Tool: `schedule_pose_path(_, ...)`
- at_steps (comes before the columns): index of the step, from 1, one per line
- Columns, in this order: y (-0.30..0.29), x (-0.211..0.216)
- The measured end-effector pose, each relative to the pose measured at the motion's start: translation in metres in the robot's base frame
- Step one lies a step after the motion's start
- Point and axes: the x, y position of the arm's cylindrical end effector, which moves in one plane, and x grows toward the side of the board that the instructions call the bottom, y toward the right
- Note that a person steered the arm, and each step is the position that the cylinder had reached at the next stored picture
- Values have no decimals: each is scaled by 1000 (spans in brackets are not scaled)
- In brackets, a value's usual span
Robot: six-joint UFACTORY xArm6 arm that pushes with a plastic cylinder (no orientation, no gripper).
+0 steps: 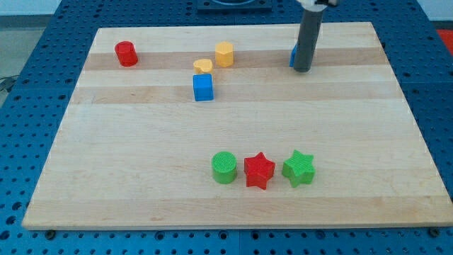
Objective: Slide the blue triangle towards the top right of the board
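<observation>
The counter (141,177) is a pale wooden board of glued strips, lying on a blue perforated base (21,106) that shows along all four edges of the view. Nothing on the board is a container; the blocks all sit directly on the wood.

My tip (302,69) rests on the board near the view's top right, at the lower end of the dark rod. The arm carries no hand, only this rod, so there is nothing to spread or press together. The blue triangle (292,55) is almost wholly hidden behind the rod; only a narrow blue sliver shows at the rod's left edge, just above the tip, and it appears to touch the rod.

Well to the left, a blue cube (203,87) stands on its own, with a yellow heart-like block (203,66) just above it and a yellow hexagonal block (224,54) near that, up and to the right. A red cylinder (126,54) sits far off at the view's top left.

Toward the view's bottom, a green cylinder (224,168), a red star (259,170) and a green star (299,168) form a close row.
</observation>
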Motion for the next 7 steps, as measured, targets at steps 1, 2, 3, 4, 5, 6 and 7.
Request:
schedule_pose_path(1,-17,12)
schedule_pose_path(2,-66,41)
schedule_pose_path(3,-83,36)
schedule_pose_path(4,-79,-7)
schedule_pose_path(5,-77,-9)
schedule_pose_path(6,-71,-10)
schedule_pose_path(7,-34,-10)
